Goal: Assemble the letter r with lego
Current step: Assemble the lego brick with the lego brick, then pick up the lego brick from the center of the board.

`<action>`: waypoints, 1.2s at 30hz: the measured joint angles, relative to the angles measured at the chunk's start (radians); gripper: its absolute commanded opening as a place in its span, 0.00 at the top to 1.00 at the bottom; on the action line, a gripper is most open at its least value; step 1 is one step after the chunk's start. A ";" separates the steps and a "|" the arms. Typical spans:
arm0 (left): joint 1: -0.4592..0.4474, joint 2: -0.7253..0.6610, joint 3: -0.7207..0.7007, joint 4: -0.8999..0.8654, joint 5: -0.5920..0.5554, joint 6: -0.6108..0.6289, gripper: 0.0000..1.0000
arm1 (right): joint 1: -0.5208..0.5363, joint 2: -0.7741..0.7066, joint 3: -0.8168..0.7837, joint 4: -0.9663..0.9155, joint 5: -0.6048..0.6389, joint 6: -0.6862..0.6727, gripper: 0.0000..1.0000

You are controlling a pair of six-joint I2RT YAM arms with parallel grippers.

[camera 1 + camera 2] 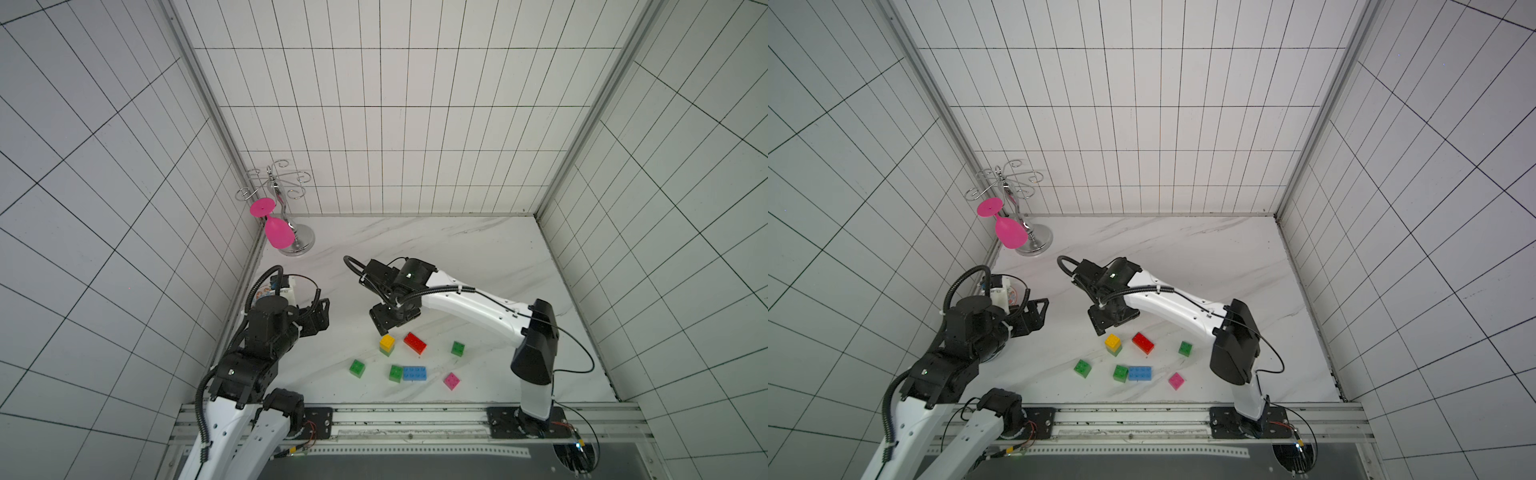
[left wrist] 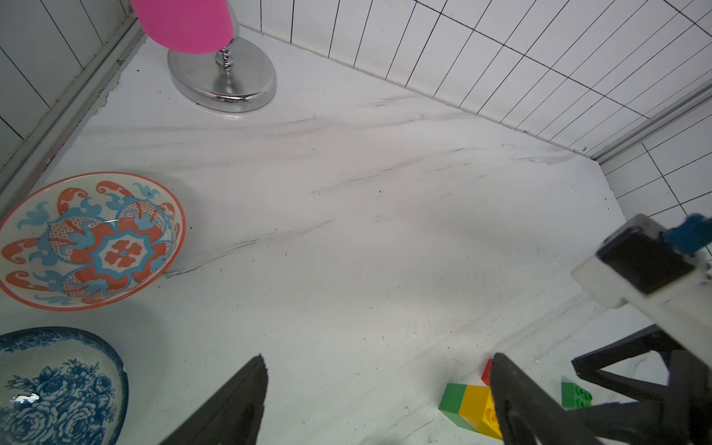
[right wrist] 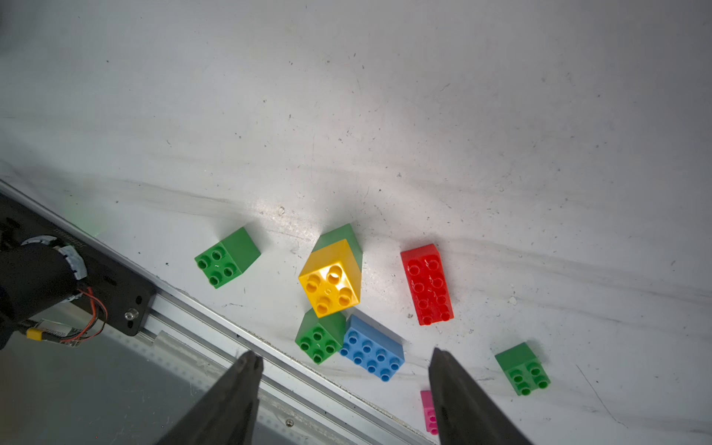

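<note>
Tabletop [image 1: 498,249] of white marble pattern, grey-veined and scuffed, is boxed in on three sides by white walls [image 1: 395,124] ruled with black grid lines. An aluminium rail [image 1: 415,419] runs along the near edge, where both arms are bolted.

In the far left corner a chrome glass rack [image 1: 305,243] holds a pink wine glass [image 1: 279,237] upside down by its foot. By the left wall sit an orange-and-blue patterned bowl [image 2: 92,239] and a blue floral bowl [image 2: 57,385], their painted insides showing.

The lego [image 1: 1113,341] lies scattered near the rail. A yellow cube [image 1: 387,340] is stacked on a green one, with a red brick [image 1: 415,343] just beside it. A blue brick [image 1: 414,373] touches a green cube [image 1: 395,372]. A lone green cube [image 1: 357,368] lies to the left, another green cube [image 1: 458,348] to the right, and a pink cube [image 1: 451,380] sits apart.

The right gripper [image 3: 345,355] hangs near the yellow stack, jaws apart, gripping nothing. The left gripper [image 2: 379,360] is spread wide and holds nothing, over by the bowls.
</note>
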 measured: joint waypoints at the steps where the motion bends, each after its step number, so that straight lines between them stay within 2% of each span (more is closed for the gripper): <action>1: 0.000 0.000 0.000 0.000 0.000 0.000 0.10 | -0.026 -0.042 -0.053 0.015 -0.004 -0.009 0.29; 4: -0.001 0.000 0.000 0.000 0.000 0.000 0.10 | -0.126 -0.142 -0.228 0.063 -0.019 -0.036 0.29; 7: -0.002 0.002 0.000 0.001 0.002 0.000 0.10 | -0.209 -0.166 -0.363 0.107 -0.036 -0.060 0.28; 13: -0.004 0.031 0.000 0.008 0.035 0.009 0.10 | -0.221 -0.128 -0.483 0.201 -0.125 -0.114 0.22; 18: -0.016 0.077 0.000 0.007 0.053 0.015 0.10 | -0.195 -0.056 -0.494 0.266 -0.162 -0.156 0.22; 26: -0.038 0.086 0.000 0.007 0.052 0.015 0.09 | -0.150 0.059 -0.462 0.265 -0.135 -0.204 0.28; 34: -0.042 0.088 0.000 0.007 0.047 0.015 0.09 | -0.146 0.116 -0.414 0.247 -0.101 -0.220 0.43; 36: -0.042 0.091 0.000 0.007 0.047 0.015 0.09 | -0.145 0.128 -0.396 0.243 -0.095 -0.221 0.50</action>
